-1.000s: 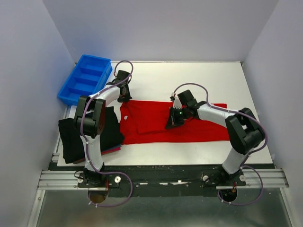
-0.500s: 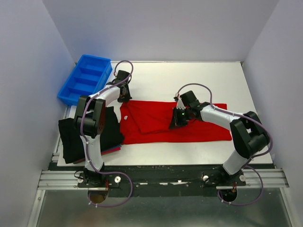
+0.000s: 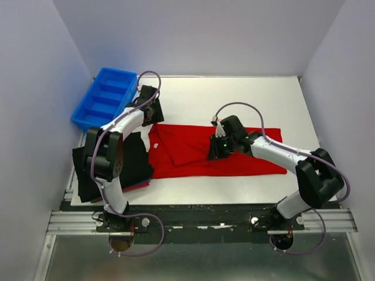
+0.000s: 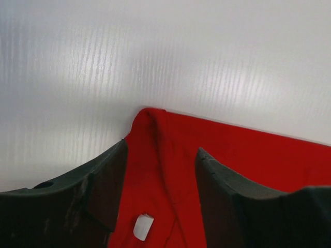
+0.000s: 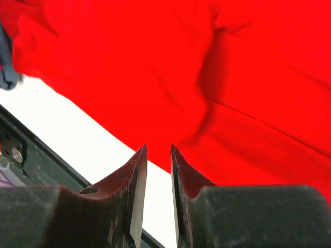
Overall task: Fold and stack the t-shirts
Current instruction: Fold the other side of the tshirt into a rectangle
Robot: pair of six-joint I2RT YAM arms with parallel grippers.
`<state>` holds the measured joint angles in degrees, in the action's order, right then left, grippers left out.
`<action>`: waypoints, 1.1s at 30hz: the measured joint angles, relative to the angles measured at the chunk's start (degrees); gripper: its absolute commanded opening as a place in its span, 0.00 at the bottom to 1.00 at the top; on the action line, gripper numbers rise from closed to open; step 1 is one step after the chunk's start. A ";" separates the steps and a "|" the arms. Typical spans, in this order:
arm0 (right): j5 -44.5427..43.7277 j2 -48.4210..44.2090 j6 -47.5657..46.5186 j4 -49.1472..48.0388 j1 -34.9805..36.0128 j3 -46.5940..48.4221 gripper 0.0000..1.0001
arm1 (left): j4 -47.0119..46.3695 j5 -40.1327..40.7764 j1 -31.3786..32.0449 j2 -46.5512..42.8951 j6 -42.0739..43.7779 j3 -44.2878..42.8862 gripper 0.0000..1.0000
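Both arms have shifted a bit. Left tool [image 4: 161, 150] is apart, with the shirt's [image 3: 193, 164] corner right under it on the counter [image 3: 234, 99]. Right tool [image 5: 158, 149], just a thin gap apart, holds nothing above the shirt. It looks soft and floppy; pinch corners.

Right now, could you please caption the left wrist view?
Open left gripper poised over the red t-shirt on the white table.

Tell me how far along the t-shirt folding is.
Done: folded black and dark-red shirts sit stacked at the left near edge of the table. In hand: the red shirt lies mostly spread, one flap folded over; the left gripper, open, straddles its far-left corner, the right gripper hangs over its middle, nearly closed, holding nothing. Left: finish folding the red one and stack it.
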<state>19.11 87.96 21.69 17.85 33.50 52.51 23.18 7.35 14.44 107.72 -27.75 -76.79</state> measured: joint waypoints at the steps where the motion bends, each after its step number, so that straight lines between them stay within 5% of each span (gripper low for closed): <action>1: -0.37 0.00 -0.50 -0.22 0.52 0.07 0.32 | -0.17 0.09 0.22 -1.66 -0.15 0.50 0.67; 14: -7.43 7.87 -2.43 -2.01 14.97 6.75 0.24 | -3.45 0.96 9.35 -21.49 -5.46 14.29 0.61; 21: -7.78 12.59 -0.74 -3.65 16.26 9.20 0.23 | -6.10 0.83 9.64 -28.87 -9.88 26.21 0.62; 33: -7.80 18.40 -0.09 -4.68 16.33 15.85 0.23 | -6.82 -0.33 7.76 -39.01 -11.56 32.15 0.63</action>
<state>11.31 106.37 21.61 13.17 49.82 68.36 16.36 7.03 22.20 68.71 -39.31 -44.64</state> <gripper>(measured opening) 0.229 0.631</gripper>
